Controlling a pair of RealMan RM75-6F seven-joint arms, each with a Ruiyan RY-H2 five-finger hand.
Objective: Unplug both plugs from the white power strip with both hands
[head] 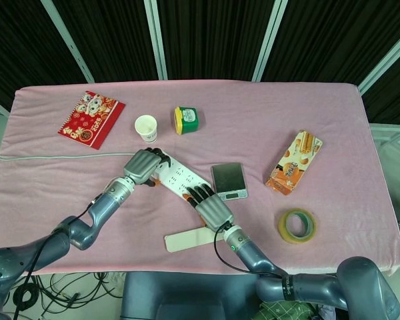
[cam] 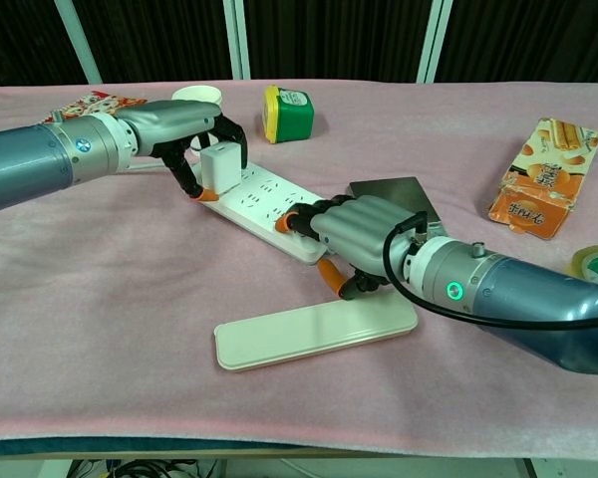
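The white power strip (head: pixel 179 177) (cam: pixel 260 202) lies slanted at the table's middle. My left hand (head: pixel 141 167) (cam: pixel 175 121) is at its far end, and its fingers grip a white cube plug (cam: pixel 220 163) that stands on the strip. At the near end, my right hand (head: pixel 211 209) (cam: pixel 360 232) is curled over the strip with the thumb along the front edge. It is holding the strip steady.
A white flat case (head: pixel 189 238) (cam: pixel 314 332) lies just in front of the right hand, and a grey scale (head: pixel 229 181) sits beside the strip. Also in view are a paper cup (head: pixel 145 127), green jar (head: pixel 186 119), red notebook (head: pixel 91 119), snack box (head: pixel 294 161) and tape roll (head: pixel 297 225).
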